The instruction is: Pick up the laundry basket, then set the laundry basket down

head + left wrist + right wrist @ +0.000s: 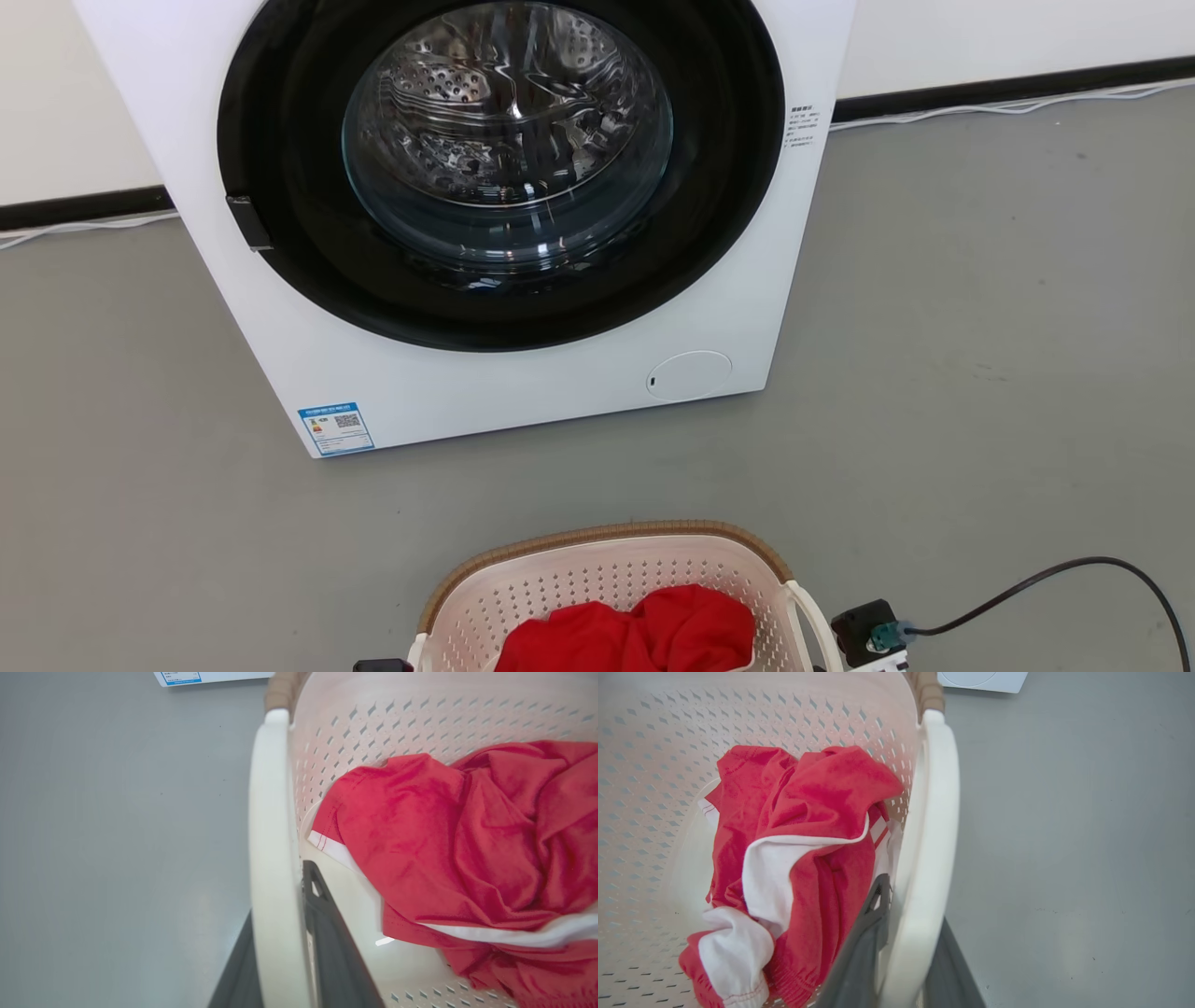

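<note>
Seemingly clamped on its handles [275, 835], left gripper [280, 896] and right gripper [913, 905] flank the laundry basket [560, 588]

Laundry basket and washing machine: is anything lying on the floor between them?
No. In the head view, a bare stretch of grey floor separates the laundry basket from the washing machine.
</note>
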You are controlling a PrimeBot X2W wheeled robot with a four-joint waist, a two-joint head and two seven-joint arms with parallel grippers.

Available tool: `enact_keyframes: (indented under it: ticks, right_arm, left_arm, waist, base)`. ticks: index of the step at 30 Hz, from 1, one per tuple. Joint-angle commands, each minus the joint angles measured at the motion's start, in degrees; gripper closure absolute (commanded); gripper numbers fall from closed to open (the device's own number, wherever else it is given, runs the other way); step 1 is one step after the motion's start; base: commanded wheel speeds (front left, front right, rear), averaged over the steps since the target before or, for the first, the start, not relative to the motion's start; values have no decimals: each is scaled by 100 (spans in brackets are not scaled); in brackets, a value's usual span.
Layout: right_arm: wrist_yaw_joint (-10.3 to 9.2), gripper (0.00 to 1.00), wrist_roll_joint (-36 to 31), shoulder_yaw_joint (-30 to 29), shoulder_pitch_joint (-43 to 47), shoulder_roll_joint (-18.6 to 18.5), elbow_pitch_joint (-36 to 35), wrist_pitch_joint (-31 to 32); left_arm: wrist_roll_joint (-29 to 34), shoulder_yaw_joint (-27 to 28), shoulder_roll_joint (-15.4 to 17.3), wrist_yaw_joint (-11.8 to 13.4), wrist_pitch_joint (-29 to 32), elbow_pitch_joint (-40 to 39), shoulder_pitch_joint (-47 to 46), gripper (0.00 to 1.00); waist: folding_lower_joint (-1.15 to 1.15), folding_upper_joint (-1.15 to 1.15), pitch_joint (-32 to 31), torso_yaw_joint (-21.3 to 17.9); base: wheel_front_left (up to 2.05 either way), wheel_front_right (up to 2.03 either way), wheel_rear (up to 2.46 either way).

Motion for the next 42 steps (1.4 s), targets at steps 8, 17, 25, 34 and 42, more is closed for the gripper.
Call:
enact_keyframes:
  ticks: [8,17,25,34,42]
  right_arm:
    - [95,100,89,158,-233,95,-108,-194]
    - [95,100,190,180,-403,95,-168,-290]
    - [95,100,197,213,-981,95,-321,-489]
    - [95,100,62,107,-1961,95,-270,-802]
    - [95,100,-284,-200,-2985,95,-90,-936]
  left_arm:
    - [1,17,29,20,-79,-62,-306,100]
    - [124,88,29,64,-79,-63,-546,100]
    - [354,373,130,165,-79,-200,-1172,100]
    - [730,710,305,335,-80,-499,-2208,100]
    - [1216,1074,480,512,-80,-809,-3166,100]
  waist:
    - [0,0,106,20]
    - [0,0,502,68]
    - [0,0,1479,109]
    - [0,0,2851,183]
    - [0,0,4116,209]
  base:
    - [0,0,0]
    - [0,0,0]
    - [0,0,0]
    - [0,0,0]
    - [0,0,0]
